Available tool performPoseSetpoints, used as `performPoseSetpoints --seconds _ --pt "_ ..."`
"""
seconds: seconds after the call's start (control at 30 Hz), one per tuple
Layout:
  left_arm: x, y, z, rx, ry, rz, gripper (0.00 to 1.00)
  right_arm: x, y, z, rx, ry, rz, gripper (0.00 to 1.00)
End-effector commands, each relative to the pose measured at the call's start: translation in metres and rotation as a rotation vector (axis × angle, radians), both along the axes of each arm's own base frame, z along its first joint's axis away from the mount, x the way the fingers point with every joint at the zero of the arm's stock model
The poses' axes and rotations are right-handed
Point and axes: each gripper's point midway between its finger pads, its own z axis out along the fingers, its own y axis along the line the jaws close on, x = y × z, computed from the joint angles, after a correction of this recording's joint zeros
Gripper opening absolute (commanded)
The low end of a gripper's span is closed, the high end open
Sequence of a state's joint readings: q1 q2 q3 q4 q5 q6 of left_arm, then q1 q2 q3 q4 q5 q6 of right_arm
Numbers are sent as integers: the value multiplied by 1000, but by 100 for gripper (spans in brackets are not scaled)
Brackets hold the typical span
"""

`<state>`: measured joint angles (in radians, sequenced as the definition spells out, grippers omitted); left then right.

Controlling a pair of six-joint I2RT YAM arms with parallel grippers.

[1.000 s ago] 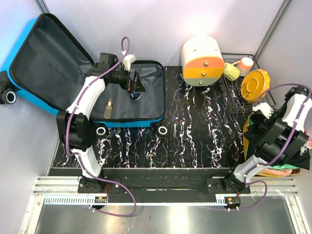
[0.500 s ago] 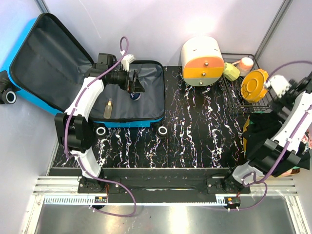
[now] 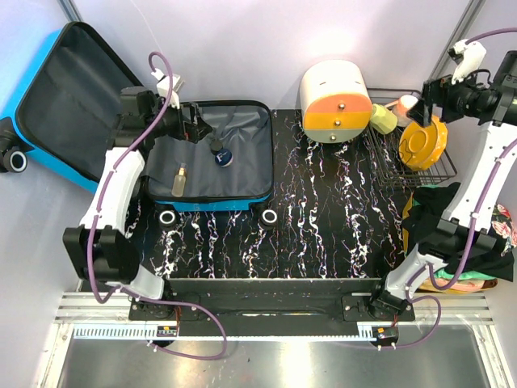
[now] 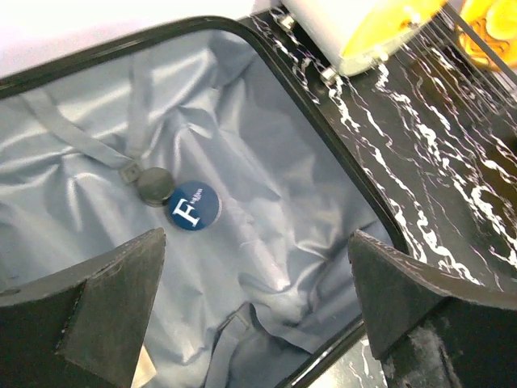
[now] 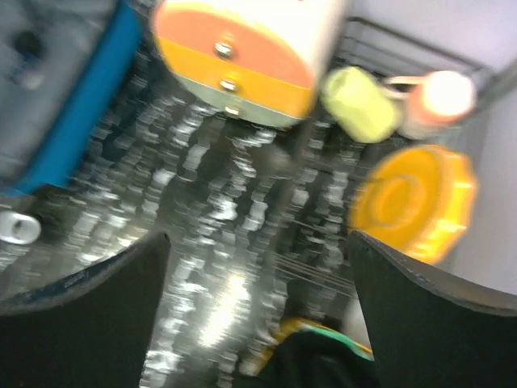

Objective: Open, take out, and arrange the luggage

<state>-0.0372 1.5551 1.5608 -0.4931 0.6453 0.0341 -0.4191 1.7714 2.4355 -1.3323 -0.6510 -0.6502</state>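
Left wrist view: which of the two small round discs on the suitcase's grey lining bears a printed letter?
The navy-blue round disc, marked with a white F. The dark grey round disc right beside it is plain.

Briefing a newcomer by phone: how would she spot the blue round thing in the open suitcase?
Find the big blue suitcase open at the left. On its flat half's grey lining lies a dark-blue disc with a white F. The round piece beside it is plain grey.
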Motion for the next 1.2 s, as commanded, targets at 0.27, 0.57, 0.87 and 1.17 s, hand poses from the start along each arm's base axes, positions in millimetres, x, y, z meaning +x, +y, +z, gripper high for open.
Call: performPoseSetpoints --seconds 0.27,0.57,0.87,1.17 --pt "3 26 26 21 -101 121 99 88 127 -85 725 77 -82 100" --pt "1 26 15 -69 -97 78 99 119 155 -178 584 -66 -387 88" --pt "-4 22 12 -119 -114 73 99 164 143 -246 458 -78 -461 75" --pt "-1 27 6 -99 -104 109 99 187 148 -276 471 -96 -440 72"
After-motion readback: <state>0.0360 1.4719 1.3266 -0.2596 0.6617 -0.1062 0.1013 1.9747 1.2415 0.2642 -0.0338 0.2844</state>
